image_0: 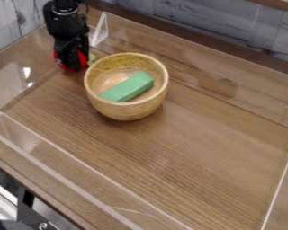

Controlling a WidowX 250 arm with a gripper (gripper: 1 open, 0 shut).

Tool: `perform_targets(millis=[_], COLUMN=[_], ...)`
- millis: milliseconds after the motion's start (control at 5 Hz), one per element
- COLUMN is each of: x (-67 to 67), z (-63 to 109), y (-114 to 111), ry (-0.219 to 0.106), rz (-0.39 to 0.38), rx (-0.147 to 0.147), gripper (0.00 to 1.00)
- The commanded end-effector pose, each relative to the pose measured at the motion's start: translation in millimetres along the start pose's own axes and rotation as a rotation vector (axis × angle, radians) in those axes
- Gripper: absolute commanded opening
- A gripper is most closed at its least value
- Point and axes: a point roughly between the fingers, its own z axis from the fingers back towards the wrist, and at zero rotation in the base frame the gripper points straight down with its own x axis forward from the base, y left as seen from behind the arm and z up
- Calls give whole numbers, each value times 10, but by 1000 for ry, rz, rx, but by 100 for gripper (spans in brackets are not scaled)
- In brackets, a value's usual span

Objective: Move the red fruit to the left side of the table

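We see the end effector (71, 57) straddling the red fruit (73, 62) at ten o'clock on our wood-grain counter (171, 171), jaw state unclear.

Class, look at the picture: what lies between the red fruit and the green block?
Only the near wall of the wooden bowl; the red fruit sits outside it, the green block inside.

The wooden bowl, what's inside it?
The round light wooden bowl holds one green rectangular block, lying flat and at an angle. The bowl floor directly beneath the block is covered; nothing else shows inside.
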Motion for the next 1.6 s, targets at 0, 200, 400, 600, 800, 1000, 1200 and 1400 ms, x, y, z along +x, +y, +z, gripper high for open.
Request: perform_targets(millis=[0, 200, 400, 600, 800, 1000, 1200, 1400], x=[1, 20, 44, 73, 56, 48, 43, 38], z=[222, 316, 409, 373, 350, 317, 277, 235], y=[-7, -49, -93, -157, -206, -194, -178, -159], ry=[-29, -28, -28, -25, -23, -16, -11, -7], rz=[61, 88, 114, 104, 92, 73, 54, 34], rx=[-38, -28, -19, -15, -10, -4, 0, 5], gripper=[100, 100, 100, 100, 100, 100, 100, 100])
